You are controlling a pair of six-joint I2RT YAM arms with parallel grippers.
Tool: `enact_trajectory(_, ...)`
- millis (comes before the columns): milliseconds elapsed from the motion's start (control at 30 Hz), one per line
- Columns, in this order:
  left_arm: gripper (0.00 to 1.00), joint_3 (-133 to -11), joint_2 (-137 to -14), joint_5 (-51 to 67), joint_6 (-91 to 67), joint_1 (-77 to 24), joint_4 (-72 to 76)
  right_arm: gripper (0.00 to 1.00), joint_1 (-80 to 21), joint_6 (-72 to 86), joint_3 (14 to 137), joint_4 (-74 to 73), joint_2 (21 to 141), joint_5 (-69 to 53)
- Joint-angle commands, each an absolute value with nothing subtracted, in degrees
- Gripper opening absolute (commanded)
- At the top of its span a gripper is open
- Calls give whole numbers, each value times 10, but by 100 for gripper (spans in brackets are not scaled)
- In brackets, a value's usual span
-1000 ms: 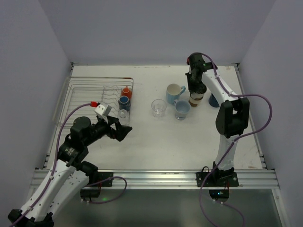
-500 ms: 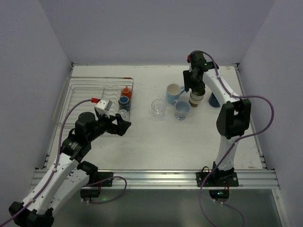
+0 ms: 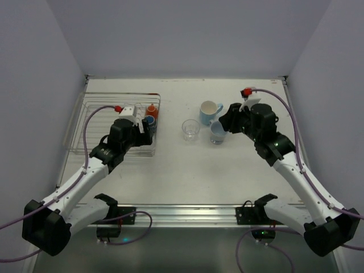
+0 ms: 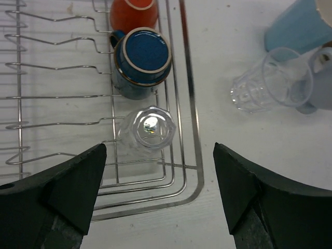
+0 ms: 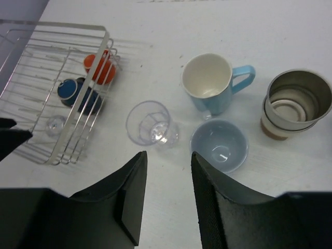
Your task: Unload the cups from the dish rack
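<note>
Three cups were in the near right corner of the dish rack (image 3: pixel 94 116), in a row along its right rim: an orange mug (image 4: pixel 133 13) farthest, a navy mug (image 4: pixel 141 59) upside down beside it, and an upturned glass (image 4: pixel 148 129) nearest. The left hand (image 4: pixel 160 155) hung over that glass with its fingers spread wide and holding nothing. The left wrist view showed the glass plainly between the wires. From the top camera the hand covered it.

Right of the rack on the white surface (image 3: pixel 187 170) stood a second glass (image 5: pixel 153 124), a light blue mug (image 5: pixel 210 83) and a grey-blue cup (image 5: pixel 219 145), close together and all mouth up. The metallic tumbler (image 5: pixel 293 104) stood just right of them. Only the right wrist view showed it, because the right arm (image 3: pixel 284 156) blocked it from above. The right hand (image 5: pixel 168 161) hovered near the grey-blue cup, its fingers parted by a modest gap with nothing between them.

Half a second before, the right arm had stood tall with its hand down over the tumbler. It had since let go and raised its hand. The left hand had been over the rack's near right corner and had moved forward and down. The cups had not shifted.
</note>
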State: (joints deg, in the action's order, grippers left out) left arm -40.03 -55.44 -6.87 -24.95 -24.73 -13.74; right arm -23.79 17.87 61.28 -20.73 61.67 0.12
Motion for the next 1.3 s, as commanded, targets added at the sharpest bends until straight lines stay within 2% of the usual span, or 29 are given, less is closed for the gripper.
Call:
enact_trajectory(0,87,-429,-585,-169,-245,-254,-99,41,-254,221,525,-119,576,-24)
enact_trajectory(67,86,-435,-623,-172,-236,-256,-95,35,-263,227,490,-108,556,-38)
enact_trajectory(233,78,-460,-691,-177,-228,-269,-91,30,-272,231,450,-92,528,-56)
enact_trajectory(500,73,-471,-746,-195,-220,-284,-87,32,-279,231,439,-79,532,-68)
enact_trajectory(633,65,-468,-760,-204,-219,-287,-84,32,-278,231,437,-77,524,-69)
enact_trajectory(833,62,-464,-780,-208,-221,-291,-76,34,-280,234,441,-78,525,-77)
enact_trajectory(867,60,-464,-780,-207,-220,-292,-75,34,-280,235,442,-78,525,-79)
enact_trajectory(933,47,-463,-782,-212,-220,-293,-72,35,-284,237,445,-79,525,-83)
enact_trajectory(967,42,-464,-780,-216,-220,-293,-72,38,-284,239,446,-80,524,-86)
enact_trajectory(1033,26,-463,-764,-221,-221,-293,-74,43,-288,245,448,-79,518,-90)
enact_trajectory(1100,17,-461,-728,-233,-221,-293,-77,54,-290,256,448,-71,515,-112)
enact_trajectory(1267,11,-465,-626,-229,-227,-293,-99,71,-301,329,425,34,519,-209)
